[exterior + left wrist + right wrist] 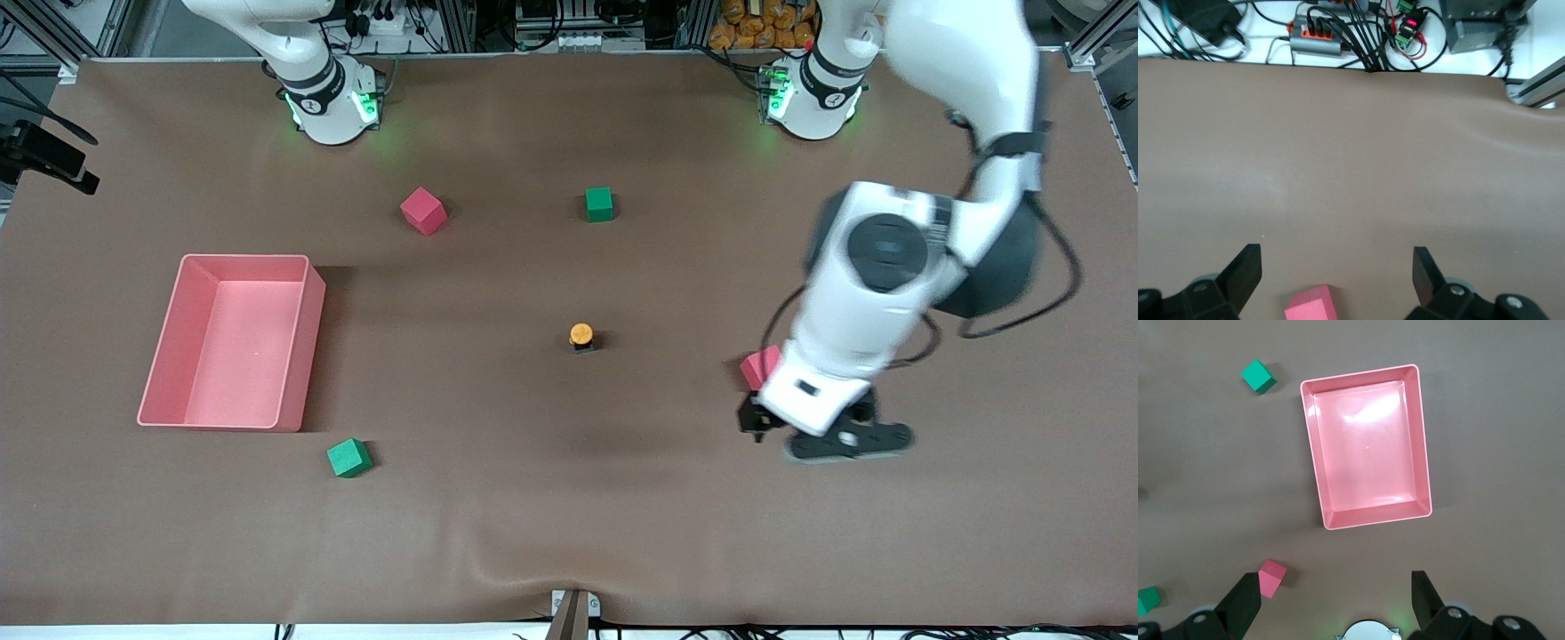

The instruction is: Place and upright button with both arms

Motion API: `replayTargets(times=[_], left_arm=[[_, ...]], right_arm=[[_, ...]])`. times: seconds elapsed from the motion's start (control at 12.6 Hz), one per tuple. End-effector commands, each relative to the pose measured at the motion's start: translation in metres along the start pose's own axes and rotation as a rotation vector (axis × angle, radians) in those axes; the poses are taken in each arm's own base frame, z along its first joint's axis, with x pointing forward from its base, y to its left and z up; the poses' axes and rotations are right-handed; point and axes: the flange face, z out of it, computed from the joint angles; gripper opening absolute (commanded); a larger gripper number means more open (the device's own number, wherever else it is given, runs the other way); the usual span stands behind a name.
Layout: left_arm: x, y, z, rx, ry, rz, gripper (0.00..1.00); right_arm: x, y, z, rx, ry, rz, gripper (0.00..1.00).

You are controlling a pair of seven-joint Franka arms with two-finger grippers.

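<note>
The button stands near the middle of the brown table, its orange cap on top of its black body. It shows in neither wrist view. My left arm reaches down from its base, and the left gripper hangs high and open with nothing between its fingers. It is high above a red cube, well toward the left arm's end from the button. My right gripper is open and empty, held high near its own base; the front view shows it at its left edge.
A pink tray lies toward the right arm's end. A green cube sits nearer the front camera than the tray. Another red cube and another green cube lie near the bases.
</note>
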Motion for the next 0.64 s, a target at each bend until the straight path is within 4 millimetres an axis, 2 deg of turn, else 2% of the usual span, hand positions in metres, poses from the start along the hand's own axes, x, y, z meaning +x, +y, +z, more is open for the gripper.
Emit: replayTargets(times=[0.0, 0.08, 0.16, 0.32, 0.56], left_arm=[[0.014, -0.043, -0.016, -0.103, -0.016, -0.04, 1.0], [0.013, -0.046, -0.03, -0.095, -0.008, -0.006, 1.0], [0.01, -0.052, -0.052, -0.074, -0.009, 0.039, 1.0], [-0.008, -0.059, -0.089, -0.016, -0.08, 0.055, 1.0], [-0.029, -0.089, -0.146, -0.007, -0.164, 0.048, 1.0]], right_arm=[[0.0, -0.001, -0.001, -0.014, 0.005, 0.008, 1.0], [0.0, -0.001, 0.0, -0.014, 0.002, 0.008, 1.0], [0.0, -0.002, 0.0, -0.014, 0.003, 0.006, 1.0], [0.0, -0.001, 0.0, -0.014, 0.002, 0.008, 1.0], [0.0, -0.002, 0.0, -0.014, 0.002, 0.006, 1.0]])
